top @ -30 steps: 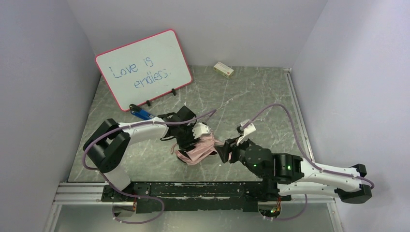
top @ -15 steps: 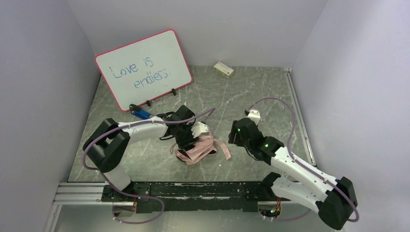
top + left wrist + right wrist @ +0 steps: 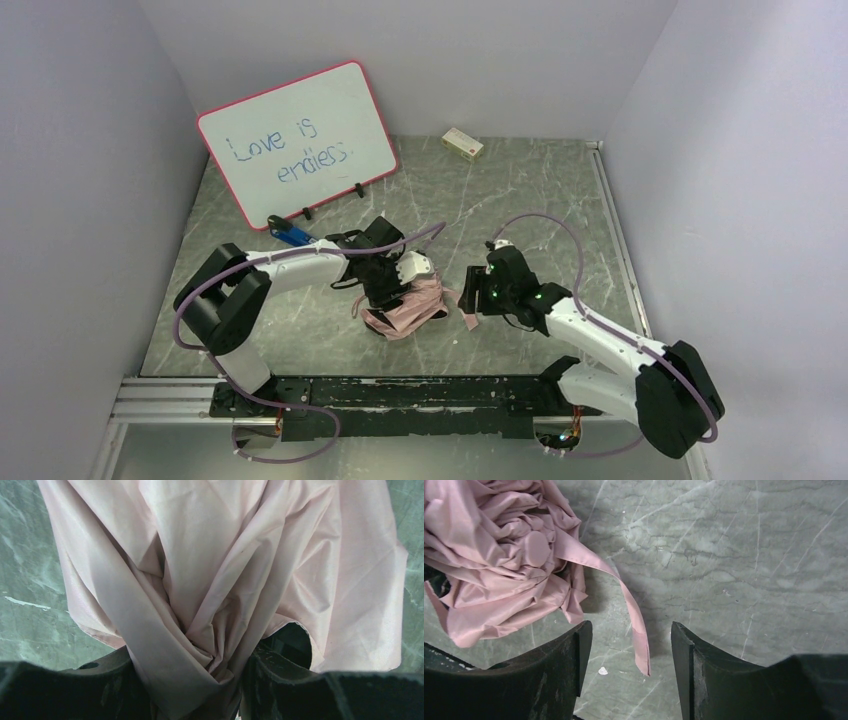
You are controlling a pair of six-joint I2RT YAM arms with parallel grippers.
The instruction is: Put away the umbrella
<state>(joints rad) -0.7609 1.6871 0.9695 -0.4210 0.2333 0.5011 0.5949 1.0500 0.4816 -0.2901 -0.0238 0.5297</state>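
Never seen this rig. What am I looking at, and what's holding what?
Two robot arms bolted at the near edge of a table, each ending in a two-finger gripper. The wide picture is from a fixed overhead camera; the close-ups come from wrist cameras, so the dark shapes at the bottom are each arm's own fingers. On the table: a crumpled pink umbrella, a whiteboard, a small box, a blue pen-like item. The left gripper pinches the umbrella's fabric. The right gripper is open, the umbrella's strap lying loose between its fingers.

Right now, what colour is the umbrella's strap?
Pale pink, same as the umbrella. The strap shows best in the right wrist view.
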